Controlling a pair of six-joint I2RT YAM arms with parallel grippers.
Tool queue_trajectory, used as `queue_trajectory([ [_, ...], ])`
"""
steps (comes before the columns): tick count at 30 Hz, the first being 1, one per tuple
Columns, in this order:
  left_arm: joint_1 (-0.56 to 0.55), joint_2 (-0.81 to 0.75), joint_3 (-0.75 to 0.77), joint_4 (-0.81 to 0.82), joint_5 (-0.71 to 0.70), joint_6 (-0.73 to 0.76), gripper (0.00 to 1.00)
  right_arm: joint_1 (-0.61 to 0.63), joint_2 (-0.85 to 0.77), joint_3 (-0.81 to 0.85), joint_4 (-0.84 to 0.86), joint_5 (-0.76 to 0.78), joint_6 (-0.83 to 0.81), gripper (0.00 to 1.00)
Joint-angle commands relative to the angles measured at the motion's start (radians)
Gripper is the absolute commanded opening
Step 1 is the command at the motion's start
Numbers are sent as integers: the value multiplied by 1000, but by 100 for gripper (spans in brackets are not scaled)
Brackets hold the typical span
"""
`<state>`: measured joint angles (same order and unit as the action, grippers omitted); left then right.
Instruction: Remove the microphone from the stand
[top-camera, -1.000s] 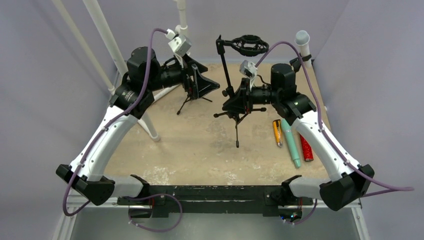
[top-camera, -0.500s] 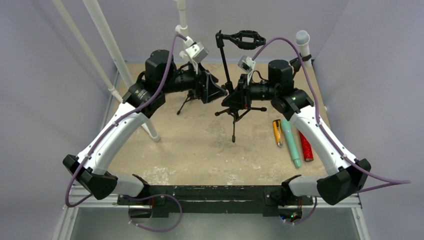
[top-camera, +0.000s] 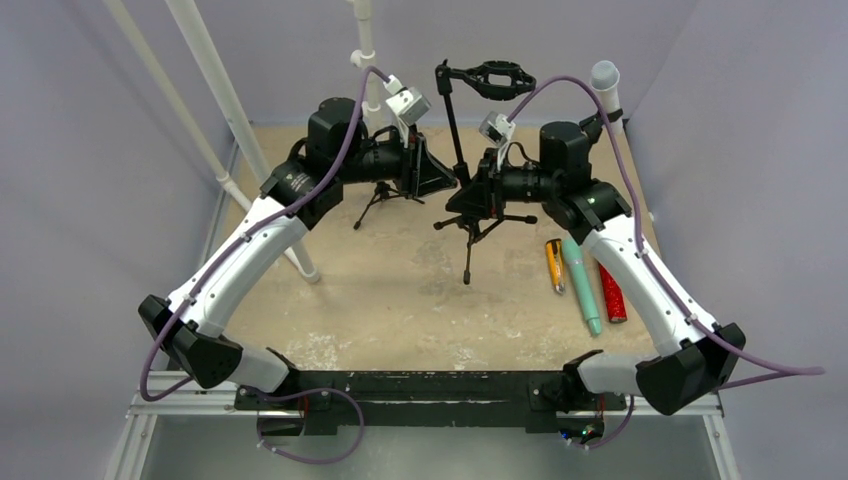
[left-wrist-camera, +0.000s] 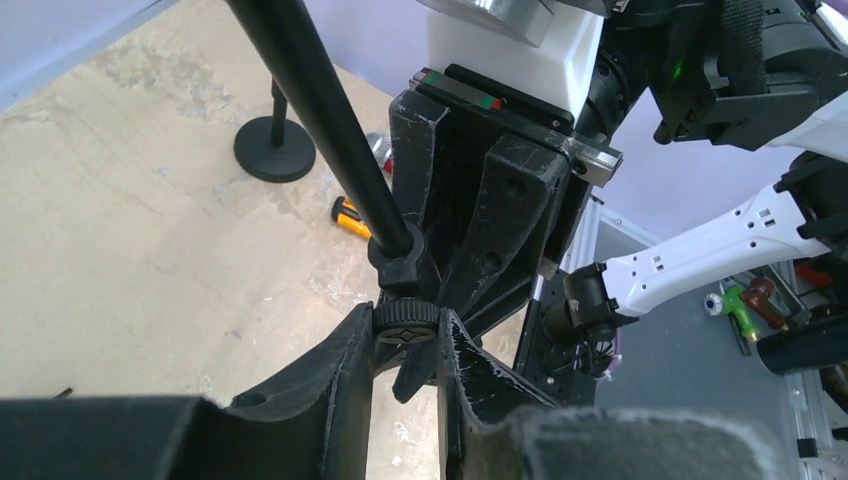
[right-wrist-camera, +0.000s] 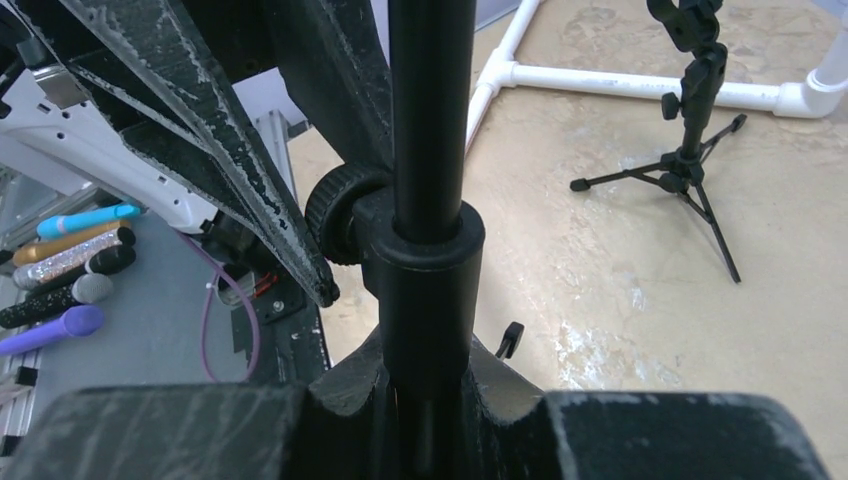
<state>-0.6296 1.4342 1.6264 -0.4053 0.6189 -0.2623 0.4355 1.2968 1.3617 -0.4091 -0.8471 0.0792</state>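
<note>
Both grippers on the black tripod microphone stand (top-camera: 467, 225).
Left gripper (left-wrist-camera: 406, 335) pinches its knurled black knob (left-wrist-camera: 405, 312); right gripper (right-wrist-camera: 425, 385) is clamped round its black pole collar (right-wrist-camera: 425, 260).

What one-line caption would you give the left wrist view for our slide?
Left gripper pinches the stand's knurled knob while the right gripper holds the pole.

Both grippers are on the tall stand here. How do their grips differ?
The left gripper pinches the small knurled knob on the tall stand; the right gripper clamps the thick collar around its pole. The left gripper reaches in from the stand's left, the right gripper from its right. Both are shut on that one stand.
</note>
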Motion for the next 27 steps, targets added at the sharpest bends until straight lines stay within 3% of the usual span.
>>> queue_trajectory([
  [1,-2,-2,8,70,66,-98,0,5,-57,6,30,25,-45,0],
  [5,5,-19,-95,219,145,-329,0,6,-74,-14,6,83,-148,0],
  [11,12,-18,-268,626,247,-799,0,4,-95,-52,-27,137,-264,0],
  [12,12,-20,-277,650,246,-831,7,4,-97,-55,-34,141,-276,0],
  [13,13,-24,-279,659,243,-842,24,4,-98,-56,-39,143,-285,0],
  [16,17,-48,-251,580,227,-751,67,3,-100,-54,-59,128,-296,0],
  [18,17,-66,-201,440,183,-593,79,0,-98,-50,-66,106,-289,0],
  [22,13,-96,-151,202,48,-255,86,-8,-94,-51,-54,51,-235,0],
  [27,-11,-119,-115,59,-110,22,84,-18,-97,-66,-10,3,-145,0],
])
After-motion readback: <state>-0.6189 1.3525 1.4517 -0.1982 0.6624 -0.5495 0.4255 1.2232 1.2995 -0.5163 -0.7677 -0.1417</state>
